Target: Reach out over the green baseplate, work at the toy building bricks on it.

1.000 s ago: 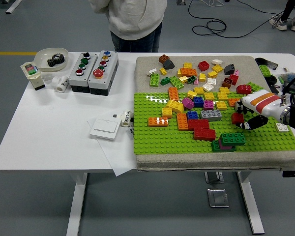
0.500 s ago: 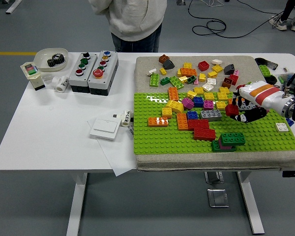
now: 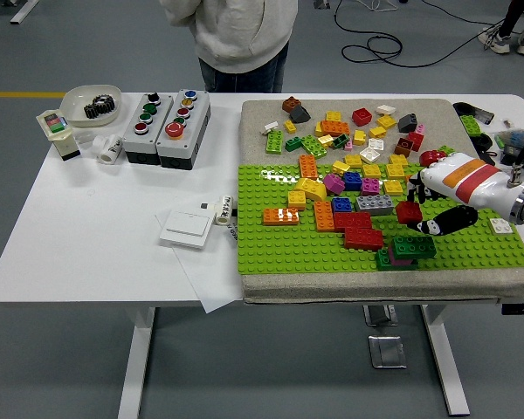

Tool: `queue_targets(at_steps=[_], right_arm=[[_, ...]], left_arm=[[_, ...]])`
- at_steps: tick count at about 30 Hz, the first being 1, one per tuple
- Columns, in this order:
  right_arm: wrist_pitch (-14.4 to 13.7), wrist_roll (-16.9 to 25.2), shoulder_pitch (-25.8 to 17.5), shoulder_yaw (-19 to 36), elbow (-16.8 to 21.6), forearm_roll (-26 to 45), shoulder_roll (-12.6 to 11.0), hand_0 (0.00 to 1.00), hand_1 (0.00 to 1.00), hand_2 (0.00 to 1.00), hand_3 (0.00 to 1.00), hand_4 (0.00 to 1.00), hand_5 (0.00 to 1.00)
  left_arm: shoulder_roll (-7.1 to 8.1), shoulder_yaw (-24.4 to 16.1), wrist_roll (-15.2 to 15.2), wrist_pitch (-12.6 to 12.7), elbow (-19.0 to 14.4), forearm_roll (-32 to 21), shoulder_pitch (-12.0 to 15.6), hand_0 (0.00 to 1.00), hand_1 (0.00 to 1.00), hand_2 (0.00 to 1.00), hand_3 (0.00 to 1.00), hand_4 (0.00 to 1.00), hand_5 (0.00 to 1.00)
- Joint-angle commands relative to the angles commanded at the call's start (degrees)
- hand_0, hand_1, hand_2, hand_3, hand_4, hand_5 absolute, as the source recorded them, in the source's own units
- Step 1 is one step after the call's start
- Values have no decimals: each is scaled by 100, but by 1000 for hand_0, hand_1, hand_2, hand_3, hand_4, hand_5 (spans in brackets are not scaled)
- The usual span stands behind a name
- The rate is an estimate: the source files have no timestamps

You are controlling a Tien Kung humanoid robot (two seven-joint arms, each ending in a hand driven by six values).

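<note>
The green baseplate (image 3: 279, 249) lies on a beige mat and carries many bricks across its upper half. My right hand (image 3: 430, 213), white with an orange stripe and black fingers (image 3: 447, 220), reaches in from the right edge. It is shut on a small red brick (image 3: 409, 212), held over the plate. That brick sits just right of a dark red block (image 3: 360, 231) and just above a green-on-purple stack (image 3: 409, 248). Whether the red brick touches the studs I cannot tell. The left arm is out of view.
Loose bricks (image 3: 349, 127) are heaped on the mat behind the plate. Two button boxes (image 3: 166, 122), a white bowl with gears (image 3: 92, 103) and a white switch plate (image 3: 186, 229) stand to the left. A person in a grey hoodie (image 3: 231, 35) stands at the far side.
My right hand carried the red brick up and to the left, then brought it closer to the dark red block and the green stack.
</note>
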Motion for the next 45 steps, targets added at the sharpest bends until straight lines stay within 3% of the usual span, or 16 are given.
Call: queue_targets(at_steps=[12, 45], right_arm=[[97, -70, -218, -24, 525, -191, -216, 301, 391, 467, 466, 704, 312], [180, -26, -157, -243, 403, -210, -210, 315, 403, 476, 473, 763, 378]], left_arm=[[1, 9, -7, -4, 0, -9, 0, 602, 724, 699, 556, 588, 604], [3, -23, 3, 2, -4, 42, -37, 596, 723, 695, 555, 585, 609]])
